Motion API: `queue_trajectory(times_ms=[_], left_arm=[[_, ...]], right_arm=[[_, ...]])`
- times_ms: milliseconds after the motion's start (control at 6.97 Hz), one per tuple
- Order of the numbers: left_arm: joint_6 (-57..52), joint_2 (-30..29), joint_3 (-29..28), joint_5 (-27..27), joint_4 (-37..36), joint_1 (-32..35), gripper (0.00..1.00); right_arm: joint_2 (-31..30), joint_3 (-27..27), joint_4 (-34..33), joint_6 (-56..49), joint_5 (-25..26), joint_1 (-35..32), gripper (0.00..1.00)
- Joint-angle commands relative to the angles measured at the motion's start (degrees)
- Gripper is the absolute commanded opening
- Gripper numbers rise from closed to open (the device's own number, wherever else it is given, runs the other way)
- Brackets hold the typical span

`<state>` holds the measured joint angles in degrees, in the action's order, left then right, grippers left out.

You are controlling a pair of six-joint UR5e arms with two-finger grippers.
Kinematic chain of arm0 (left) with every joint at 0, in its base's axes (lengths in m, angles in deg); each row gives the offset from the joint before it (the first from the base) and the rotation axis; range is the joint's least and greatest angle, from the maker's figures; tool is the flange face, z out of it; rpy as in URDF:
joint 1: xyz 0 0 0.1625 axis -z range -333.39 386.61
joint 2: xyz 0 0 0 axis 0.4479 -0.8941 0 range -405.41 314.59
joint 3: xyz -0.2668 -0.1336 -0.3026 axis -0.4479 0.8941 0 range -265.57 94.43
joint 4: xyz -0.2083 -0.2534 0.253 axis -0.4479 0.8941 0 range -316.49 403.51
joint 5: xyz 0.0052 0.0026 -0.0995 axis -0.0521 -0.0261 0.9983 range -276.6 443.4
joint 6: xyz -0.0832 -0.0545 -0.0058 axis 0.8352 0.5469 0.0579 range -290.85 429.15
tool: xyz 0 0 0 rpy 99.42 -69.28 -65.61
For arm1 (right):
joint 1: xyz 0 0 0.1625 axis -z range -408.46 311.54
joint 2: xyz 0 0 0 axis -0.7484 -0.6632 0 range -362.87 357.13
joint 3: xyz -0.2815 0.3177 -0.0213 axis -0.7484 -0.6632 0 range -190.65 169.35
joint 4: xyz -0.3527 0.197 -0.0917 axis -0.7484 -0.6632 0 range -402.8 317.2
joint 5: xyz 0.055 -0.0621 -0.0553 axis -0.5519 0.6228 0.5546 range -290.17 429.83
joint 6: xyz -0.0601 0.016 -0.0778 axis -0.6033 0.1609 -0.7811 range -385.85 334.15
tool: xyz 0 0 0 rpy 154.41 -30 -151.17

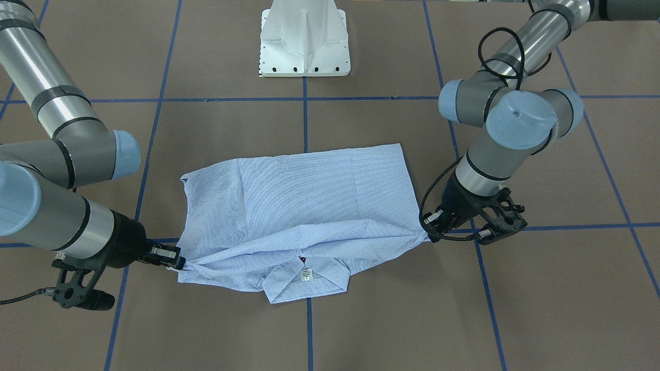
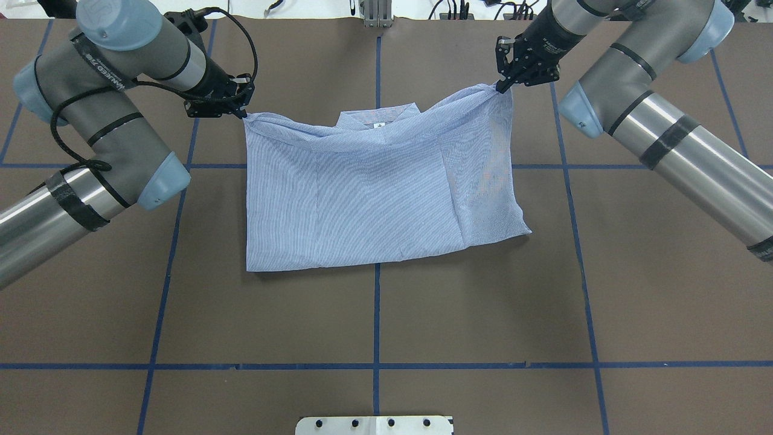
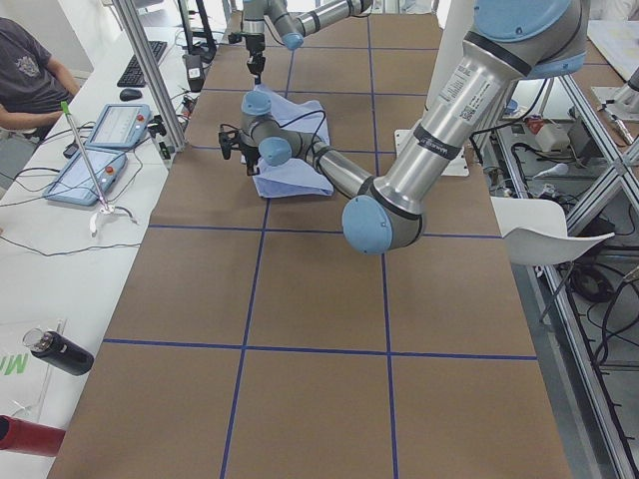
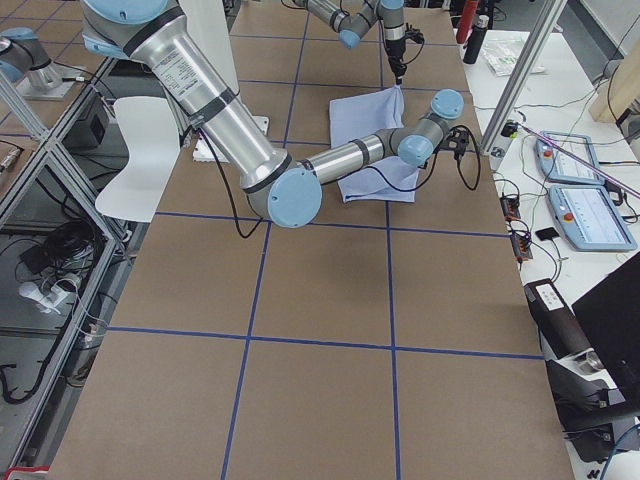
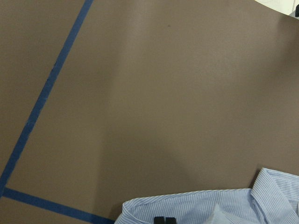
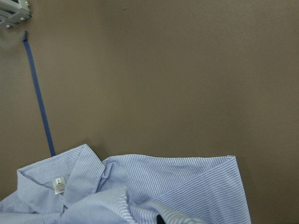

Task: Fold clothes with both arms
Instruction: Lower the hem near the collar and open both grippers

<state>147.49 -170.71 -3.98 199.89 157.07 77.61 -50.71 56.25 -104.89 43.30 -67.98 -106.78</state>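
One shirt (image 2: 362, 199) lay mid-desk, partly folded, with its collar (image 2: 377, 121) on the far side from the one white pedestal (image 1: 305, 38). Two arms reached to it, the left arm (image 2: 109, 121) and the right arm (image 2: 658, 139). Of the two grippers, the left gripper (image 2: 243, 113) was pinched closed on the shirt's far left corner and the right gripper (image 2: 500, 88) on its far right corner, with the cloth taut between them. The brown desk (image 2: 374, 314) bore a grid of blue tape (image 2: 375, 290). Along its far side a white bench (image 3: 60, 259) held two pendants (image 3: 118, 125), and one person (image 3: 25, 75) sat there.
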Motion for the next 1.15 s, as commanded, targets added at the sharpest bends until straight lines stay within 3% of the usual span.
queue_trajectory(times_ms=[0,861,1004], left_arm=[[-0.1,0.5,-0.7,0.0,0.4,0.1,0.0],[0.1,0.5,-1.4,-0.1,0.3,-0.3,0.0],[0.5,0.3,-1.4,-0.1,0.3,-0.3,0.41]], right_arm=[[0.2,-2.3,-0.1,0.0,2.4,2.4,0.0],[-0.3,-2.8,0.0,0.0,3.0,2.7,0.0],[-0.1,-2.8,0.0,0.0,3.3,2.7,0.46]])
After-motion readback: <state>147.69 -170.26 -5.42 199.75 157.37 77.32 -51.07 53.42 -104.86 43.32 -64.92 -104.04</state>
